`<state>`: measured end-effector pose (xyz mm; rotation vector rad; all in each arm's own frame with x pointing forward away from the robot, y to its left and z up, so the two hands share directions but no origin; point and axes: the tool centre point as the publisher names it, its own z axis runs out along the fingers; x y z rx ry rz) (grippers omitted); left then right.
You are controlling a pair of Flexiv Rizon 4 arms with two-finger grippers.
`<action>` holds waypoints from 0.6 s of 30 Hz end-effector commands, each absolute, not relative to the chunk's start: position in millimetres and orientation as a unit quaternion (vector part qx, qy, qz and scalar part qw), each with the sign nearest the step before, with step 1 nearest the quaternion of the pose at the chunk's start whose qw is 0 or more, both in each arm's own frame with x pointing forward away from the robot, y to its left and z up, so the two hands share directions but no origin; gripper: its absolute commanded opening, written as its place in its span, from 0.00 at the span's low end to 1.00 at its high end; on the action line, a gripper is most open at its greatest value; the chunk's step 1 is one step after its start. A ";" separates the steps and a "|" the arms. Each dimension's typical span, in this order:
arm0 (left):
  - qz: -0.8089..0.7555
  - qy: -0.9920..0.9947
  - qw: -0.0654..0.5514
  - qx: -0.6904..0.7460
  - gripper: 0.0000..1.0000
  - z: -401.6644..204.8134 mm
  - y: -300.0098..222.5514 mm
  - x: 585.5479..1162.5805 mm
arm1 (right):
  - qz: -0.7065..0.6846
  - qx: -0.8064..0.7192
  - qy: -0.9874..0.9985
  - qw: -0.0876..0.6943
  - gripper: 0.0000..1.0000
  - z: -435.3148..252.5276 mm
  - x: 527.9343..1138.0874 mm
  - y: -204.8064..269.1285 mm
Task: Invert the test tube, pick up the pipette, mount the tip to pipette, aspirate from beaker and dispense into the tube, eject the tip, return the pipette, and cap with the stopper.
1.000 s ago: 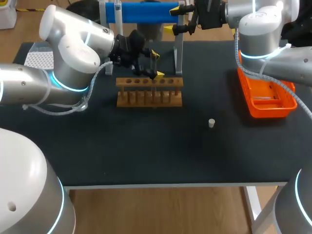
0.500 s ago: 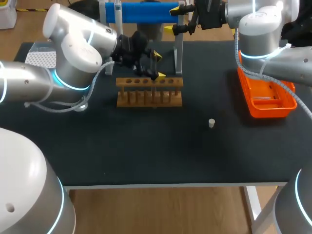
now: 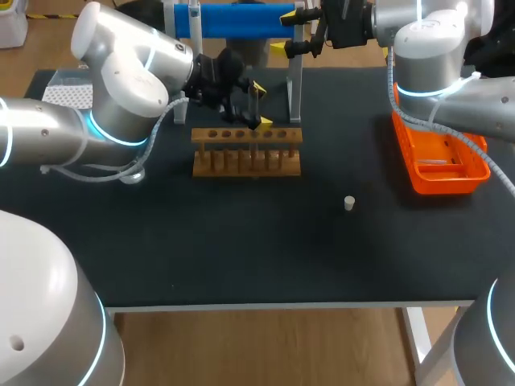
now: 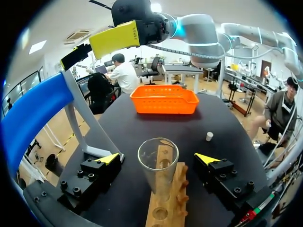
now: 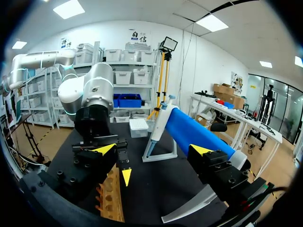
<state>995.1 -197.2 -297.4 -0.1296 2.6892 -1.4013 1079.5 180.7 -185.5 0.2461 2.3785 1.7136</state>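
Observation:
A clear test tube (image 4: 158, 163) stands mouth up in the wooden rack (image 4: 166, 201), seen in the head view as a thin tube (image 3: 255, 107) above the rack (image 3: 246, 151). My left gripper (image 3: 259, 105) is open around it, and its yellow fingertips (image 4: 109, 158) stay clear of the glass on both sides. The white pipette hangs on its stand at the back. My right gripper (image 3: 291, 32) hangs open beside it, and the stand's blue bar runs past its fingers. A small white stopper (image 3: 348, 203) lies on the mat.
An orange tray (image 3: 444, 165) sits at the table's right, under my right arm. A white tip box (image 3: 64, 98) stands at the back left, partly hidden by my left arm. The pipette stand (image 3: 295, 88) rises just behind the rack.
My left arm's elbow has shifted slightly toward the back and right, while its gripper stays around the tube. The right arm has not moved.

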 end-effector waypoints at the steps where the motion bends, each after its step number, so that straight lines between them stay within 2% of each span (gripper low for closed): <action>1: -0.460 0.885 0.050 -0.041 1.00 -296.4 -195.5 996.0 | 0.580 0.084 0.804 0.101 1.00 -185.3 1078.2 180.4; 18: -0.458 0.886 0.051 -0.045 1.00 -296.6 -195.4 995.8 | 0.580 0.084 0.804 0.101 1.00 -185.3 1078.2 180.4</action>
